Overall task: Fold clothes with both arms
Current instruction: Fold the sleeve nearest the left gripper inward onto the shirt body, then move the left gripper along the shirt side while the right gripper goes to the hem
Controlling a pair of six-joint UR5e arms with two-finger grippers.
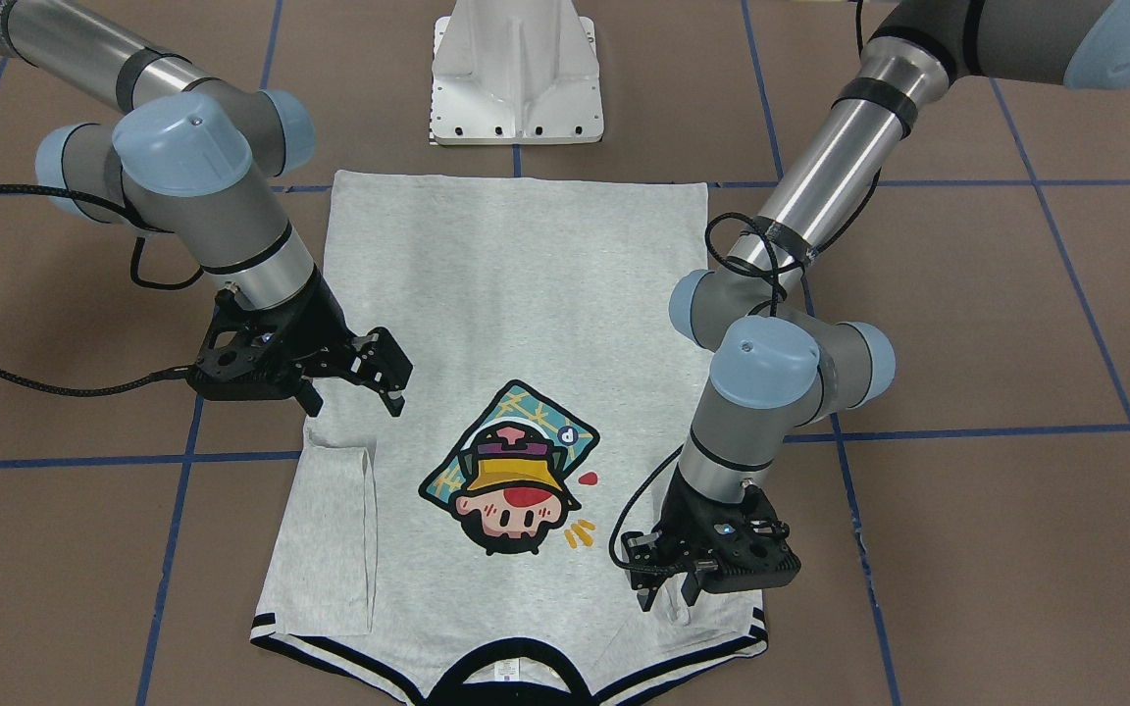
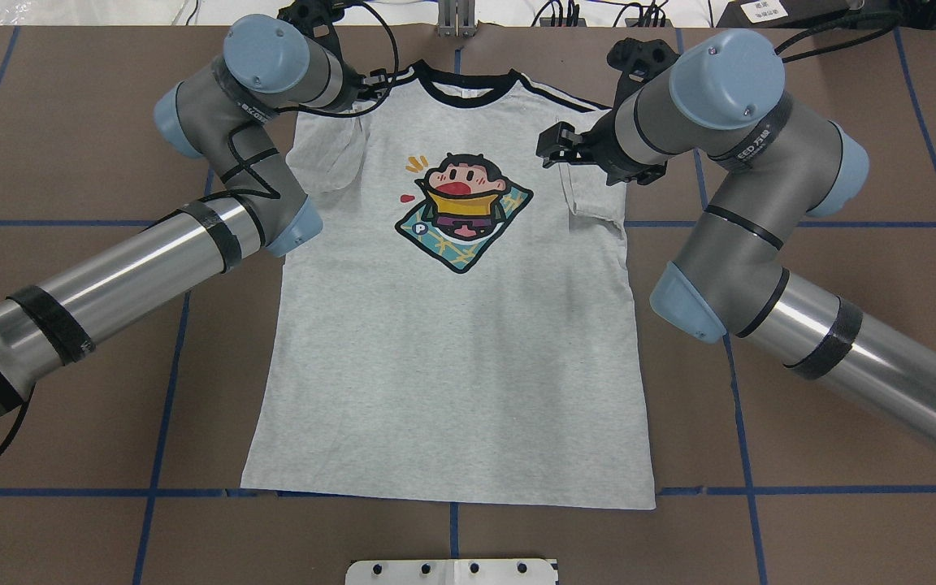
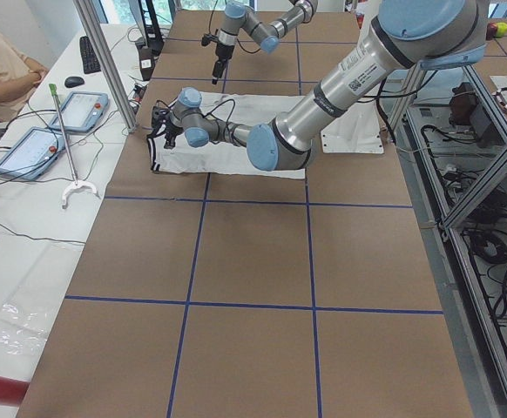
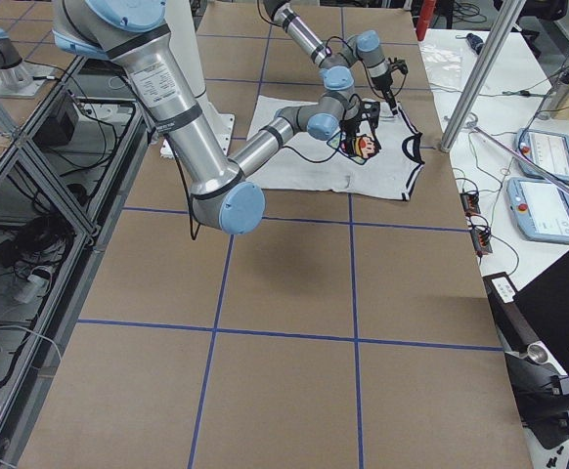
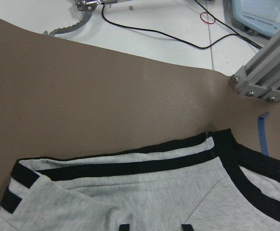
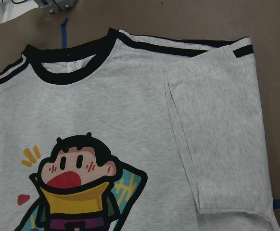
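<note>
The grey T-shirt [image 1: 516, 294] [image 2: 452, 349] lies flat and face up on the brown table, cartoon print [image 1: 511, 480] showing and collar towards the far edge. Both sleeves are folded inward onto the body: one [image 1: 334, 534] [image 6: 217, 139] on my right side, the other [image 2: 330, 162] on my left. My right gripper [image 1: 396, 387] [image 2: 548, 145] hovers open just past the folded right sleeve, holding nothing. My left gripper [image 1: 666, 596] stands open, pointing down at the left shoulder by the striped seam [image 5: 130, 166]. Its two fingertips [image 5: 123, 226] show apart at the bottom of the left wrist view.
The white pedestal base [image 1: 516, 74] [image 2: 452, 571] stands at the shirt's hem side. Blue tape lines cross the table. Beyond the collar edge are an aluminium post [image 5: 270, 72], cables, teach pendants [image 3: 79, 109] and a seated person [image 3: 1, 61].
</note>
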